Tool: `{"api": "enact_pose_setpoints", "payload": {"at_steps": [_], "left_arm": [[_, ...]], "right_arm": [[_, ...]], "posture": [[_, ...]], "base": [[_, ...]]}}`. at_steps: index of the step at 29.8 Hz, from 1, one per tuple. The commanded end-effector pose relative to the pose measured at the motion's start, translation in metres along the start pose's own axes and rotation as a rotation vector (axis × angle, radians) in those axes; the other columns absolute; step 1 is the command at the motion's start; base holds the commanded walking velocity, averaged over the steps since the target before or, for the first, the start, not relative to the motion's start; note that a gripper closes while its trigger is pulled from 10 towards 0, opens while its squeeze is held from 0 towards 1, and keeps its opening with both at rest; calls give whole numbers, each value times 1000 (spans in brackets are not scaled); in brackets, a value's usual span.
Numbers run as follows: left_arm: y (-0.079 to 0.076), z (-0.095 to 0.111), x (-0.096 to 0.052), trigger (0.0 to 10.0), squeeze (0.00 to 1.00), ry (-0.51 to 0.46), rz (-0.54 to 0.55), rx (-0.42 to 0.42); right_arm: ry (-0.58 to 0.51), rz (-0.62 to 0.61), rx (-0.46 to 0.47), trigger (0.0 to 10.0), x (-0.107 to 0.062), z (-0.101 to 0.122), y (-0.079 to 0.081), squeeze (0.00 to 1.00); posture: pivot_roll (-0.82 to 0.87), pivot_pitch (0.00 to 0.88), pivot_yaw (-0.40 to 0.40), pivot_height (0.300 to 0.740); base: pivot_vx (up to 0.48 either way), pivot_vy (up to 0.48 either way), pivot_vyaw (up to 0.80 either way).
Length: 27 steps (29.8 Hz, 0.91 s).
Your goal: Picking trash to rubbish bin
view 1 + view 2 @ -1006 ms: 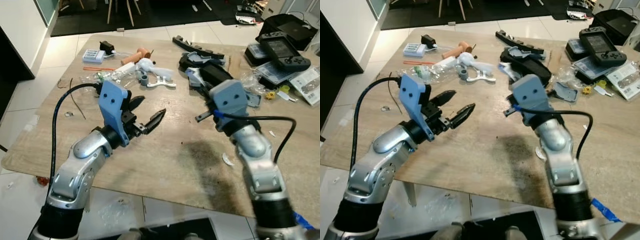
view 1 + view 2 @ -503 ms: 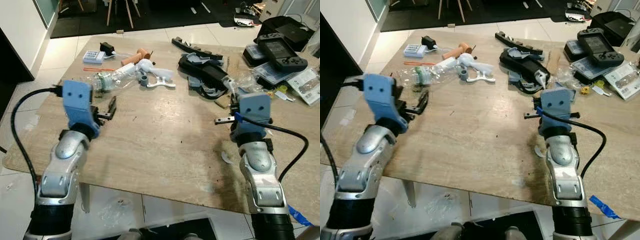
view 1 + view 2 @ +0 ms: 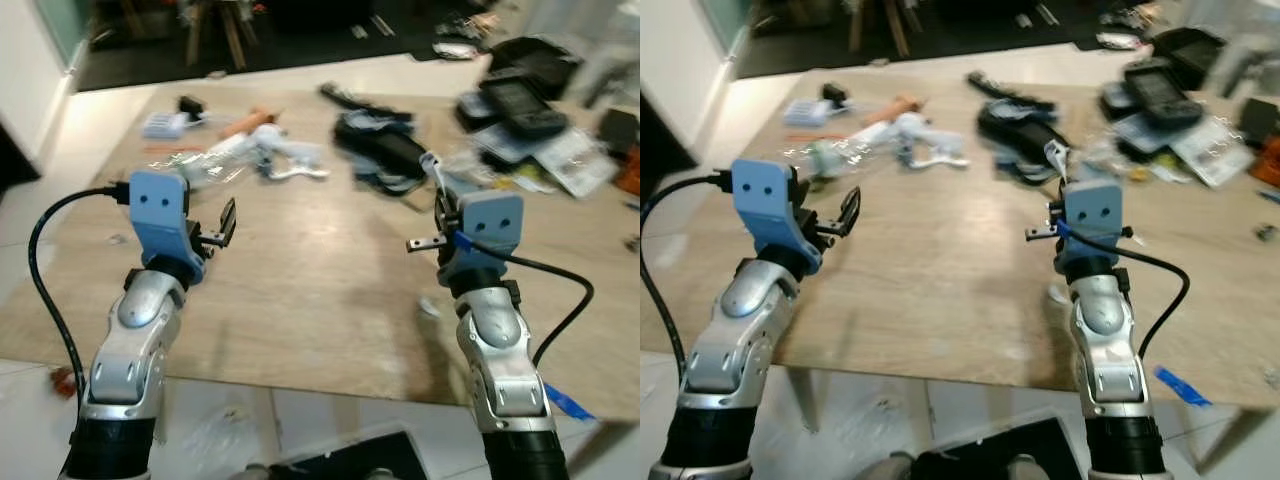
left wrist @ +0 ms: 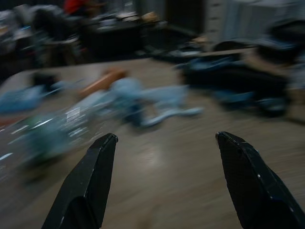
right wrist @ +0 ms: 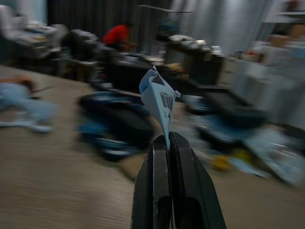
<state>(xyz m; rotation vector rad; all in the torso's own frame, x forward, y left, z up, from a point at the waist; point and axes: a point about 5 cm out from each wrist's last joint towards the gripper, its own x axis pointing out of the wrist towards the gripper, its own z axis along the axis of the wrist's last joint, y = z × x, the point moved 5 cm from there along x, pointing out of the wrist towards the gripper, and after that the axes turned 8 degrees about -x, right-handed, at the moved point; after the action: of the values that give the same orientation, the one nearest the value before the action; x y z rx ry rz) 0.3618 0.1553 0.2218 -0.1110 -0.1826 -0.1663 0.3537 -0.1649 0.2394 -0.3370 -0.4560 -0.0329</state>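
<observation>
The scrap of paper [image 5: 159, 98] stands upright from my right gripper [image 5: 167, 141], pinched tight between its fingertips, raised over the table's [image 3: 330, 260] right side. My left gripper [image 4: 164, 138], spread wide and empty, hovers left; no bin in sight.

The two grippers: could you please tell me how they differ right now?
The left gripper has its fingers spread wide and holds nothing; the right gripper is shut on a scrap of paper. The left faces the bottle, the right the dark gear. Both hover above the table.
</observation>
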Motion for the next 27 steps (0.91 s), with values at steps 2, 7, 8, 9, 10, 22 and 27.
{"api": "enact_pose_setpoints", "payload": {"at_steps": [2, 7, 8, 9, 10, 22, 27], "left_arm": [[-6, 0, -1, 10000, 0, -10, -17, 5], [-11, -2, 0, 10000, 0, -2, -37, 18], [-11, -2, 0, 10000, 0, -4, -38, 26], [-11, -2, 0, 10000, 0, -4, -38, 26], [-11, -2, 0, 10000, 0, -4, -38, 28], [-11, 0, 3, 10000, 0, -3, -56, 60], [-13, 1, 4, 10000, 0, -4, -72, 75]], "right_arm": [[15, 4, 11, 10000, -5, -6, 3, 0], [11, 15, 19, 10000, -5, -5, 7, 0], [11, 17, 19, 10000, -6, -5, 7, 0], [11, 17, 19, 10000, -6, -5, 7, 0], [11, 18, 19, 10000, -6, -5, 7, 0], [21, 14, 28, 10000, -7, -8, 9, 0], [23, 2, 28, 10000, -7, -8, 8, 0]], "posture": [[-21, 137, 48, 740], [-22, 136, 47, 740], [-20, 137, 46, 740], [-20, 137, 46, 740], [-20, 137, 46, 740], [-13, 154, 48, 740], [-12, 159, 48, 740]], "base": [[0, 0, -800], [0, 0, -800], [0, 0, -800], [0, 0, -800], [0, 0, -800], [0, 0, -800], [0, 0, -800]]}}
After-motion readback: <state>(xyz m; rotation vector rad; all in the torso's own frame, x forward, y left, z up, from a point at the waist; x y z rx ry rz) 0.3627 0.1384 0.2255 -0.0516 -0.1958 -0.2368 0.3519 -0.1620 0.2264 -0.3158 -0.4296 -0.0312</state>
